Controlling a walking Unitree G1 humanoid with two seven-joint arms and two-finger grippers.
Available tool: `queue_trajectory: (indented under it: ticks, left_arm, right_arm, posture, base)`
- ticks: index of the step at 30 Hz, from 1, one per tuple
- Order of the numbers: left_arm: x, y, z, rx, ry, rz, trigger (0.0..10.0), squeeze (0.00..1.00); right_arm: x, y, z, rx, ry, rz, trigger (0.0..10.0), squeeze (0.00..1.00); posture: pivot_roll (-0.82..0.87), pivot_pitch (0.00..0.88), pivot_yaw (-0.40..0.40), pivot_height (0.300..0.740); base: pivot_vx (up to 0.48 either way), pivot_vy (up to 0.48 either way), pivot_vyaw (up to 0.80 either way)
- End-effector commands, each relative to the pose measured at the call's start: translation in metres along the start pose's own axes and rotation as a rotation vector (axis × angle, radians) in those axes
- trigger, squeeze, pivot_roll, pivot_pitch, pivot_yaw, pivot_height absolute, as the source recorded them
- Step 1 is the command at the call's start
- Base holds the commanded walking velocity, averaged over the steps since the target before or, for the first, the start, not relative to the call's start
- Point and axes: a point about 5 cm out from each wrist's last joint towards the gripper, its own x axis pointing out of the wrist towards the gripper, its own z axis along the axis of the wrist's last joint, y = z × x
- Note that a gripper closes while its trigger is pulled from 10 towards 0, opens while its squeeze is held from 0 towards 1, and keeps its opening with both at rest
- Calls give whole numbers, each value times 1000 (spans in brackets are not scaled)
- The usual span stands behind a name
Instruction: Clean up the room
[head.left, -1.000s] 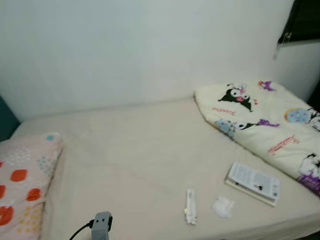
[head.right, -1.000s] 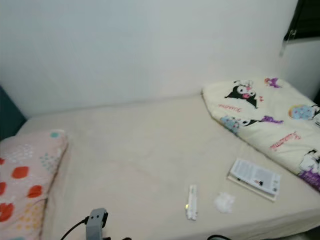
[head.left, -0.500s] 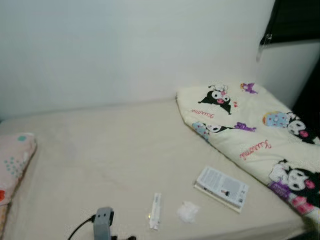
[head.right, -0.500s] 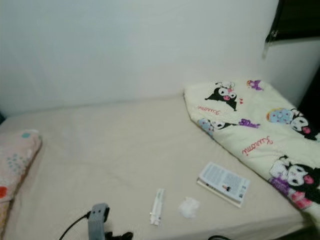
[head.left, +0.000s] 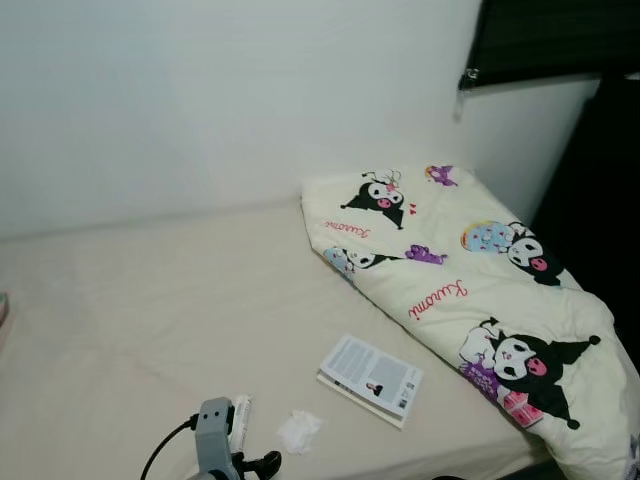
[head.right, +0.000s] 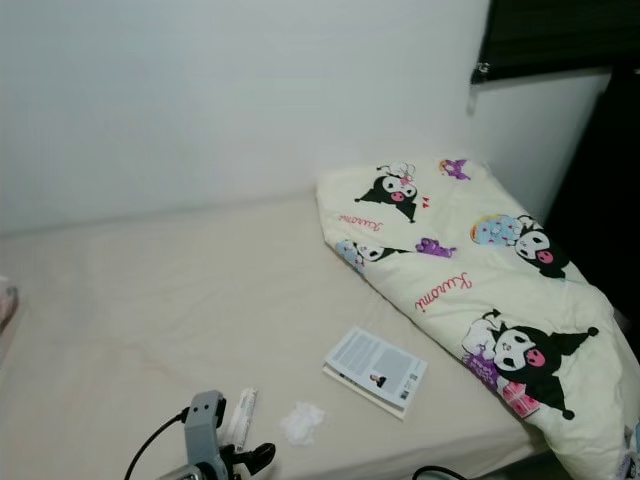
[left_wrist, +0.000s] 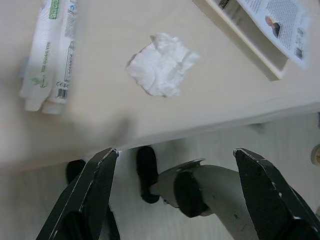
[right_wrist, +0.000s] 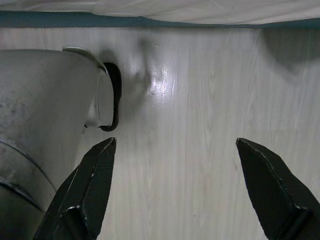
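Observation:
On the beige bed (head.left: 150, 310), near its front edge, lie a crumpled white tissue (head.left: 298, 431), a white packet with green print (head.left: 238, 417) and a thin book (head.left: 370, 377). My left gripper (left_wrist: 175, 152) hovers open just off the bed's front edge, with the tissue (left_wrist: 161, 64), the packet (left_wrist: 50, 55) and the book (left_wrist: 265, 30) ahead of its fingers and nothing between them. My right gripper (right_wrist: 175, 145) hangs open over the wooden floor (right_wrist: 210, 100) beside my leg.
A cream blanket with cartoon prints (head.left: 470, 290) is bunched along the bed's right side. A white wall (head.left: 220, 90) runs behind the bed. A dark blind (head.left: 550, 40) and a dark gap (head.left: 605, 200) sit at the right. A pillow's edge (head.right: 5, 300) peeks in at the left.
The whole view has swung to the right: the pillow has slid out at the left and more of the blanket shows. The things on the bed have not moved.

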Motion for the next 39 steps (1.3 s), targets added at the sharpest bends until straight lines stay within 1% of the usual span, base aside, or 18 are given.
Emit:
queue_trajectory:
  ticks: [1,3,5,7,9,11,12,14,15,16,18,20,21,23,27,29,34,39]
  left_arm:
    - [-5,13,-2,-3,2,52,10000,0]
    - [-11,30,2,31,-16,182,10000,0]
    - [-22,56,9,116,-23,367,10000,0]
    - [-35,79,18,164,-46,505,10000,0]
    - [-35,79,18,164,-46,505,10000,0]
    - [-43,91,25,213,-57,565,10000,0]
    - [-43,91,25,213,-57,565,10000,0]
    - [-51,103,30,305,-35,639,10000,0]
    - [-51,103,30,305,-35,639,10000,0]
    - [-57,111,24,390,29,700,10000,0]
    - [-60,114,15,391,78,716,10000,0]
    - [-62,113,-6,334,142,694,10000,0]
    - [-62,113,-6,334,142,694,10000,0]
    - [-57,99,-30,276,174,600,10000,0]
    - [-48,79,-46,235,172,486,10000,0]
    - [-41,62,-55,217,166,395,10000,0]
    - [-32,51,-48,191,136,338,10000,0]
    - [-27,44,-42,191,117,289,10000,0]
  right_arm:
    - [1,7,9,18,-40,23,10000,0]
    - [2,9,44,32,-181,46,10000,0]
    - [0,13,84,-38,-317,67,10000,0]
    - [-5,13,125,-205,-424,28,10000,0]
    - [-5,13,125,-205,-424,28,10000,0]
    - [-10,11,151,-296,-490,-12,10000,0]
    - [-10,11,151,-296,-490,-12,10000,0]
    - [-16,20,171,-244,-549,65,10000,0]
    - [-16,20,171,-244,-549,65,10000,0]
    - [-17,36,174,-155,-553,198,10000,0]
    - [-16,45,167,-138,-528,255,10000,0]
    - [-12,57,149,-142,-465,308,10000,0]
    - [-12,57,149,-142,-465,308,10000,0]
    - [-7,59,126,-137,-389,293,10000,0]
    - [-3,53,101,-102,-317,254,10000,0]
    - [0,39,80,-39,-262,203,10000,0]
    - [2,26,70,8,-233,169,10000,0]
    - [2,24,69,20,-230,157,10000,0]
  posture:
    - [-161,48,57,740]
    - [-161,51,51,740]
    - [-150,52,35,740]
    - [-137,49,23,740]
    - [-137,49,23,740]
    - [-110,48,2,740]
    - [-110,48,2,740]
    - [-72,55,-28,740]
    - [-72,55,-28,740]
    - [-56,59,-39,740]
    - [-45,57,-47,740]
    - [-33,58,-55,740]
    - [-33,58,-55,740]
    - [-29,60,-60,740]
    - [-35,66,-56,740]
    - [-45,66,-55,740]
    - [-68,61,-43,740]
    - [-78,55,-37,740]
  base:
    - [0,0,0]
    - [0,0,0]
    - [0,0,0]
    - [0,0,0]
    - [0,0,0]
    - [0,0,0]
    - [0,0,0]
    - [0,0,0]
    - [0,0,0]
    - [0,0,0]
    - [0,0,0]
    - [0,0,0]
    - [0,0,0]
    - [0,0,0]
    - [0,0,0]
    - [0,0,0]
    - [0,0,0]
    - [0,-372,0]
